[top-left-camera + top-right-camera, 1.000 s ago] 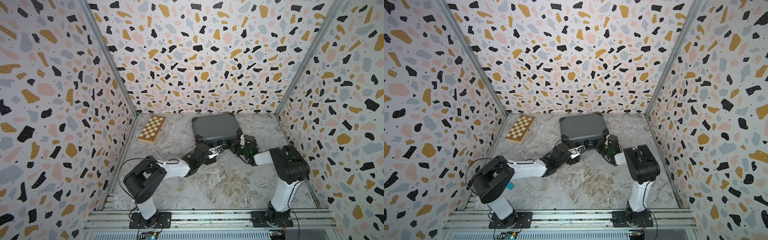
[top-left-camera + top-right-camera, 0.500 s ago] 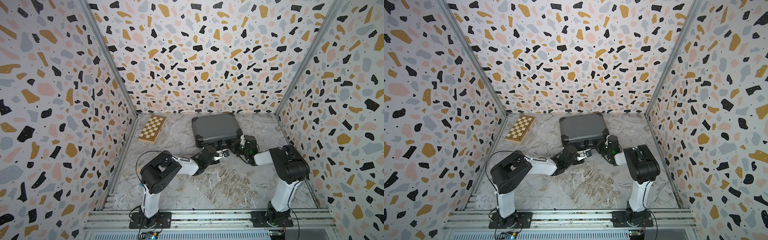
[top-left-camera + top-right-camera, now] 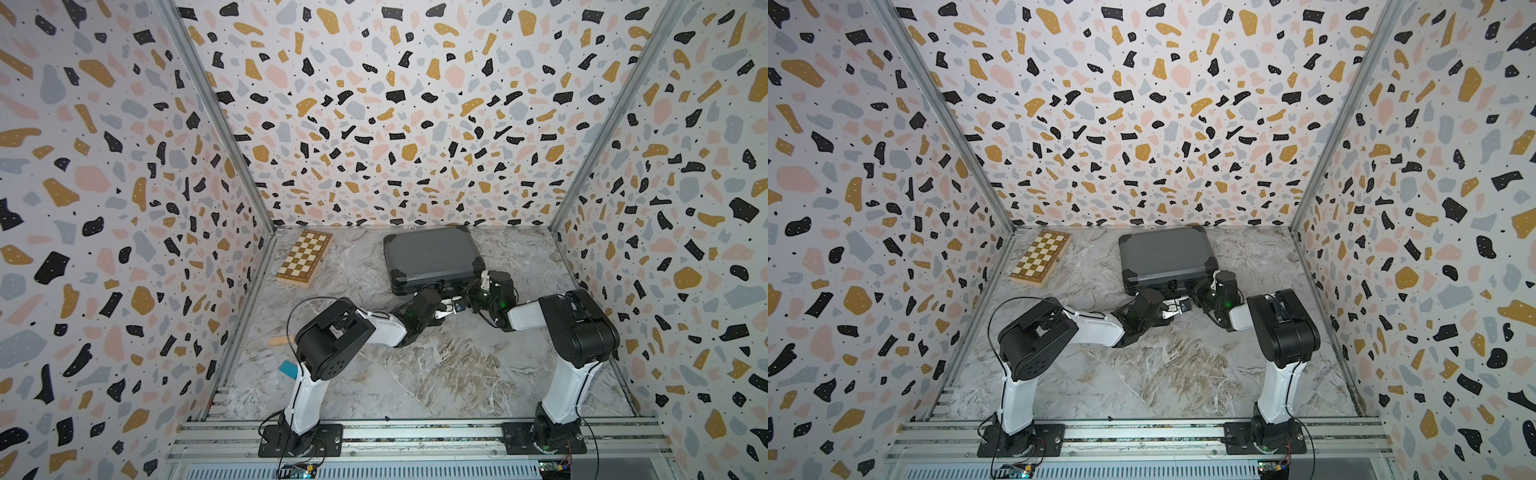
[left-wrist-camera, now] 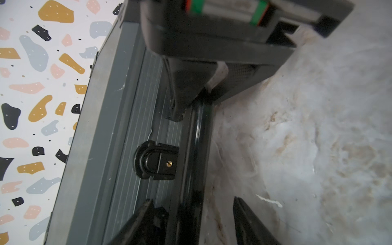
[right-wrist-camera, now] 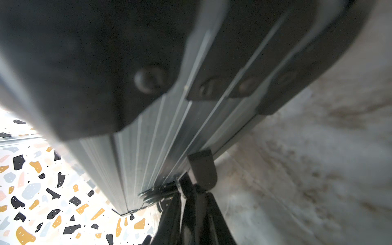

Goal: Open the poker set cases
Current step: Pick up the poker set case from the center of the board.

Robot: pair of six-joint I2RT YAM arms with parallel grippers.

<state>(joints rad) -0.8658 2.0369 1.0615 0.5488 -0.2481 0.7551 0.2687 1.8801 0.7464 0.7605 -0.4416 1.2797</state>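
The dark grey poker set case (image 3: 432, 257) (image 3: 1165, 257) lies shut and flat near the back wall. Its black handle (image 4: 198, 148) runs along the front side, next to a black mount (image 4: 157, 161). My left gripper (image 4: 192, 199) (image 3: 451, 302) is open, with a finger on each side of the handle; a gap shows between the handle and the outer finger (image 4: 250, 222). My right gripper (image 5: 194, 198) (image 3: 473, 291) is shut on the same handle near its end mount (image 5: 201, 169). In the left wrist view it pinches the handle further along.
A tan checkered chessboard box (image 3: 304, 258) (image 3: 1040, 259) lies at the back left. A small wooden stick (image 3: 280, 340) and a blue item (image 3: 287, 369) lie by the left wall. Patterned walls enclose the marble floor (image 3: 436, 374) on three sides.
My left arm has swung right along the case's front, bringing its gripper over the handle beside the right gripper. Its jaws have narrowed. The right arm has held still.
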